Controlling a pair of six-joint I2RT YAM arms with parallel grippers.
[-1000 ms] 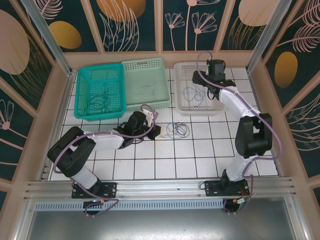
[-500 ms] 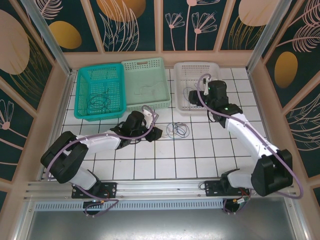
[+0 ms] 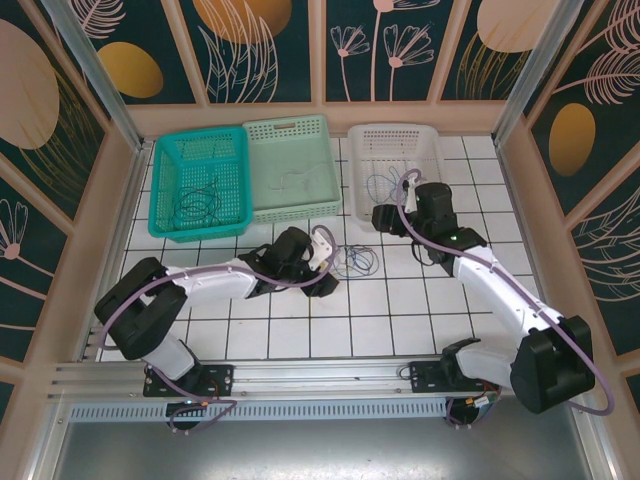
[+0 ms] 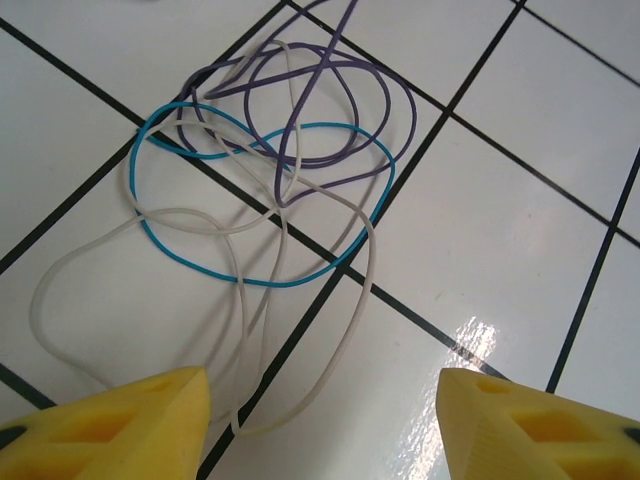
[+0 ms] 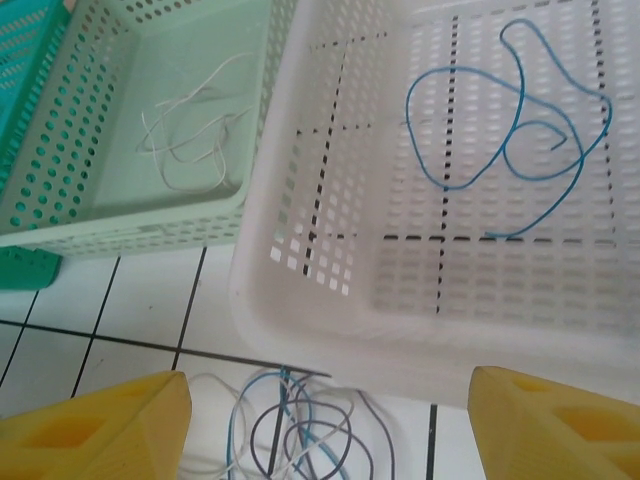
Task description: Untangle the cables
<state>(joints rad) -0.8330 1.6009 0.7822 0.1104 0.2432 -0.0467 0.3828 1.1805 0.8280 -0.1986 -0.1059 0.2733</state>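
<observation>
L gripper point(image 4: 325, 420) sits low over the knot of cables point(image 4: 270, 190) (purple, teal and off-white loops crossed on the tile), jaws apart and holding nothing, prob. lined up to pinch one strand free. R gripper point(image 5: 330, 430), also spread and empty, hangs by the white basket point(image 5: 330, 330), whose blue cable point(image 5: 500, 150) looks sorted by colour, like the white cable point(image 5: 185, 140) in the pale green basket point(image 5: 130, 225). Floor is glossy white tiling point(image 4: 520, 200) w/ dark grout, boxed in by wood-framed leaf-print panels point(image 3: 260, 50).
</observation>
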